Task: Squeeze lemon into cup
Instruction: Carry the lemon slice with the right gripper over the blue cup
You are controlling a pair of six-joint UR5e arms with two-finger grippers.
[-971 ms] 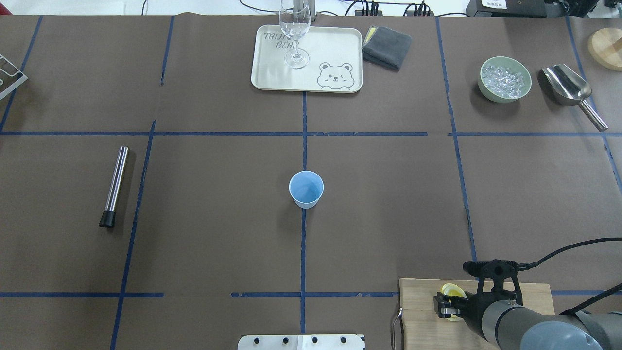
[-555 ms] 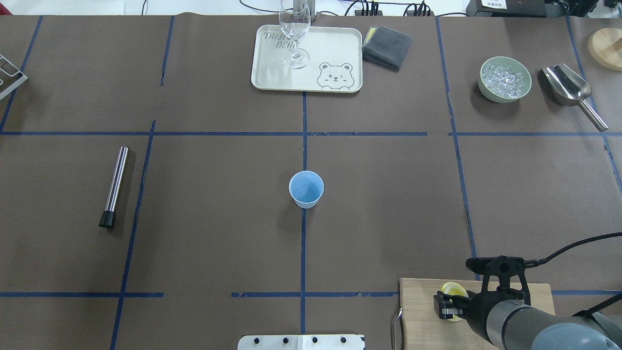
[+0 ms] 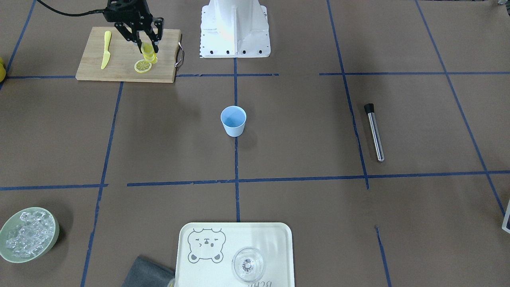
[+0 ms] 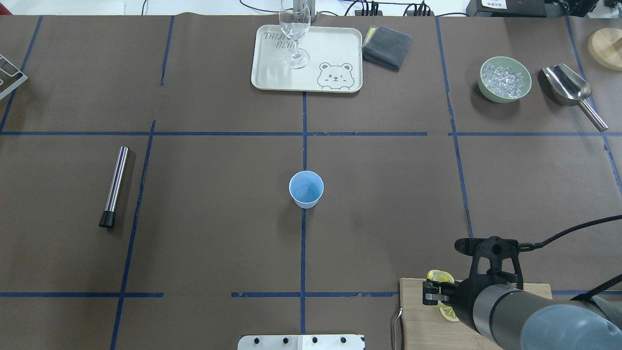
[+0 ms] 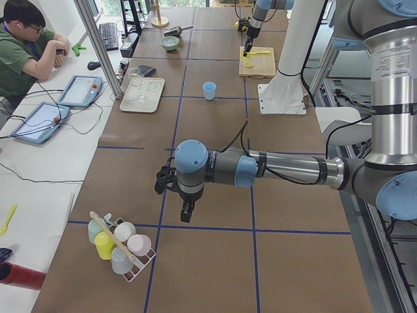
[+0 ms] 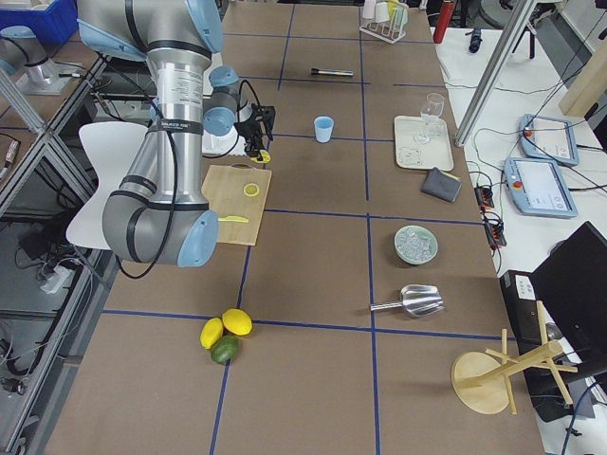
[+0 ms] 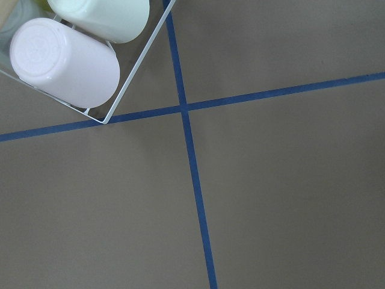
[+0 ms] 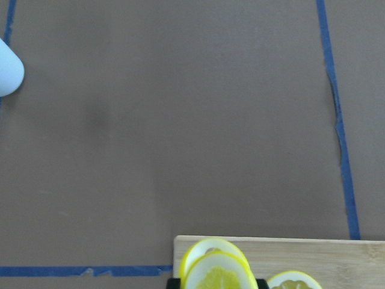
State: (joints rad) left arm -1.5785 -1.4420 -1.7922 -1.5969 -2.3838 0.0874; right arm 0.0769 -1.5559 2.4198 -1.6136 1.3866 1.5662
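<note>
The pale blue cup [image 4: 306,188] stands upright at the table's centre, and its edge shows in the right wrist view [image 8: 9,71]. My right gripper [image 3: 148,47] is shut on two lemon slices [image 3: 149,56], held on edge just above the wooden cutting board [image 3: 119,67]. The held lemon slices [image 8: 216,272] fill the bottom of the right wrist view. One more lemon slice [image 4: 449,313] lies flat on the board. My left gripper [image 5: 186,212] hangs over the table's far left end; I cannot tell whether it is open or shut.
A yellow knife [image 3: 105,54] lies on the board. A tray [image 4: 335,48] with a clear glass [image 4: 295,34], a grey cloth [image 4: 387,46], a bowl of ice [image 4: 504,79] and a metal scoop [image 4: 568,87] line the far edge. A steel rod [image 4: 115,187] lies left. A cup rack [image 5: 117,244] sits by the left gripper.
My right gripper has lifted the lemon slices off the board and shifted toward the table's middle, uncovering a slice that stays lying on the board.
</note>
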